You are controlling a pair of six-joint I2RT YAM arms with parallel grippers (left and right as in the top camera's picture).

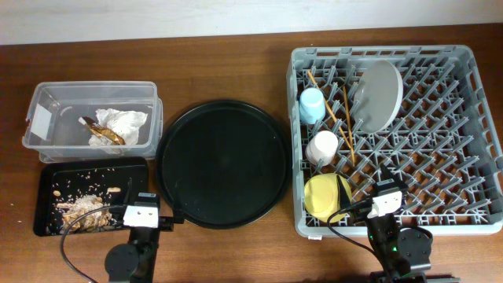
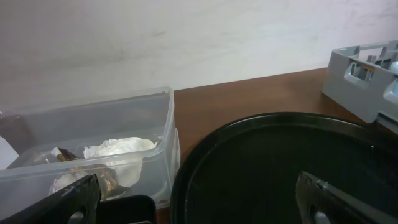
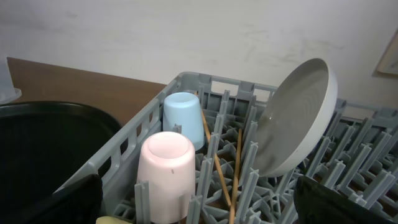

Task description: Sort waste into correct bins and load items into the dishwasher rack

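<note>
The grey dishwasher rack (image 1: 440, 141) holds the light blue cup (image 1: 312, 104), the pink cup (image 1: 322, 147), the yellow bowl (image 1: 327, 196), the pale plate (image 1: 377, 96) on edge, and the chopsticks (image 1: 346, 126). The clear tub (image 1: 47, 106) holds the white napkin (image 1: 122, 120) and the brown-gold wrapper (image 1: 106, 134). The flat black tray (image 1: 47, 177) holds beige food scraps (image 1: 82, 208). My left gripper (image 2: 199, 199) is open and empty near the table's front edge. My right gripper (image 3: 199, 199) is open and empty at the rack's front, to the right of the pink cup (image 3: 165, 174).
The large round black tray (image 1: 222, 161) lies between the bins and the rack; it fills the lower right of the left wrist view (image 2: 280, 168). A pale wall runs along the back of the table.
</note>
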